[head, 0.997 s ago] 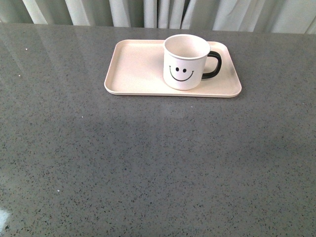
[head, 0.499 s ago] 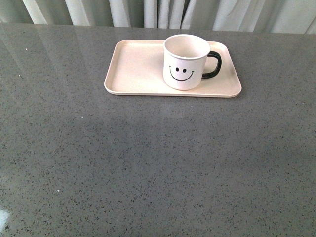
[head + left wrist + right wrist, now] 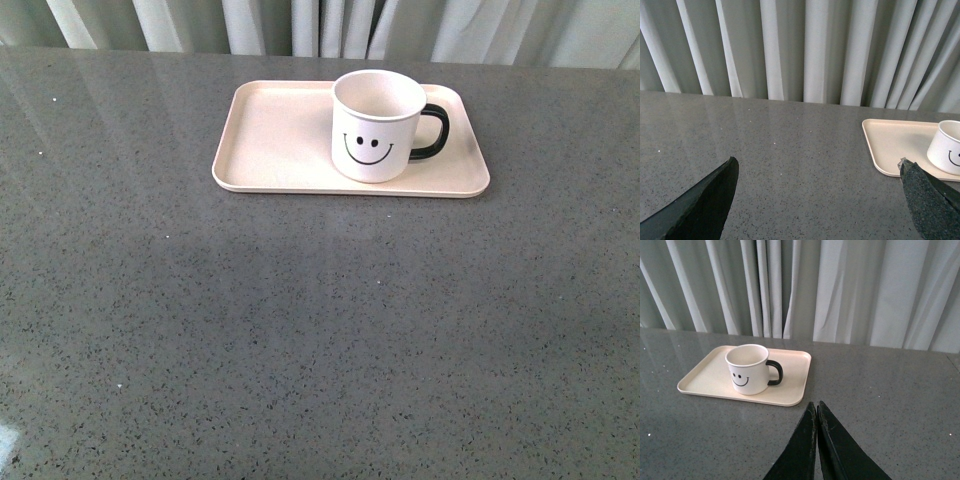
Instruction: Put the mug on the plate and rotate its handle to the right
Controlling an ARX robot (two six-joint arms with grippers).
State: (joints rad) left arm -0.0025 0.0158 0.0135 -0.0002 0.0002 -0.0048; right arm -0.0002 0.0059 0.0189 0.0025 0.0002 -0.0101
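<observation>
Nothing has shifted since the earlier frames: the mug stands upright on the plate, toward the plate's right end, handle pointing right. Task reads as complete. Right gripper is pressed together, near the plate's right corner and the nearer arm. Left gripper is spread wide, empty, off the plate's left end.

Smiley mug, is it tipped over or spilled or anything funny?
Nothing stands out. The mug stands upright on the plate, its handle pointing right, and no spill shows.
</observation>
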